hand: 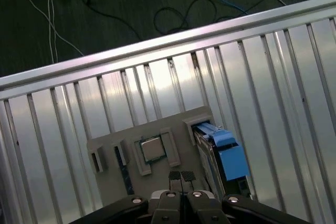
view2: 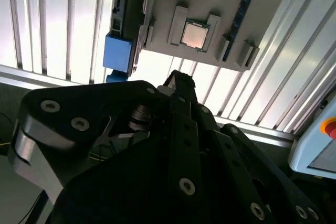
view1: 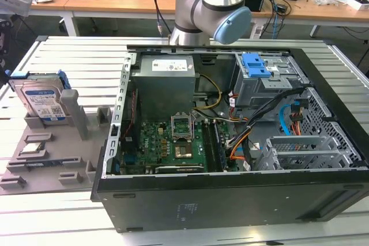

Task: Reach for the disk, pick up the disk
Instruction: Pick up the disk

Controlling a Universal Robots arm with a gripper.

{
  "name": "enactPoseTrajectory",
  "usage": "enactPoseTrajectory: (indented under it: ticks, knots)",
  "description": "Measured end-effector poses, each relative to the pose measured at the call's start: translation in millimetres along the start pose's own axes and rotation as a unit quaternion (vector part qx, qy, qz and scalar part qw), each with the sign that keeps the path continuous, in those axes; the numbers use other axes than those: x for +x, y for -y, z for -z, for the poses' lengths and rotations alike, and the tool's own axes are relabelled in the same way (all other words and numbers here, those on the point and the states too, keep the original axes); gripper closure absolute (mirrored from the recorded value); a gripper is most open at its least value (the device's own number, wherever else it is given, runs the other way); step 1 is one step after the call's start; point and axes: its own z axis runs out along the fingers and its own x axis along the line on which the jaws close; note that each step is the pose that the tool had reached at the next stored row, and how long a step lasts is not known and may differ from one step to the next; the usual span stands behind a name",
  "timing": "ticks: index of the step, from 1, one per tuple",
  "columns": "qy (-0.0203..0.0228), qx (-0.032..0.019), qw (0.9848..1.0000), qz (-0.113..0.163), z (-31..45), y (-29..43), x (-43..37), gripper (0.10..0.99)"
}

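Observation:
The disk [view1: 41, 101] is a silver hard drive with a white-and-blue label and a blue side rail. It stands tilted in a grey holder at the exterior view's left. In the first wrist view I look down on its blue rail end [hand: 230, 157], well below and to one side of my gripper [hand: 181, 176]. The two fingertips sit pressed together with nothing between them. The second wrist view shows the dark gripper [view2: 176, 78] in the foreground and the disk's blue rail [view2: 117, 52] far beneath it. My gripper is apart from the disk.
The grey fixture plate [view1: 52, 162] also carries a small square chip [hand: 152, 149] in a slot beside the disk. An open computer case [view1: 230, 125] takes up the middle of the slatted metal table [view1: 75, 56]. The table edge [hand: 157, 45] borders a floor with cables.

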Motion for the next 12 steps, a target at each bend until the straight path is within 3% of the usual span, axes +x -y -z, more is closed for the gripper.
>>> enactPoseTrajectory:
  ticks: [5,6,9,12]
  knots:
    - [0.0,0.0,1.0,0.0,0.0,0.0,0.0,0.973]
    - [0.0,0.0,1.0,0.0,0.0,0.0,0.0,0.918]
    - [0.0,0.0,1.0,0.0,0.0,0.0,0.0,0.608]
    - [0.0,0.0,1.0,0.0,0.0,0.0,0.0,0.545]
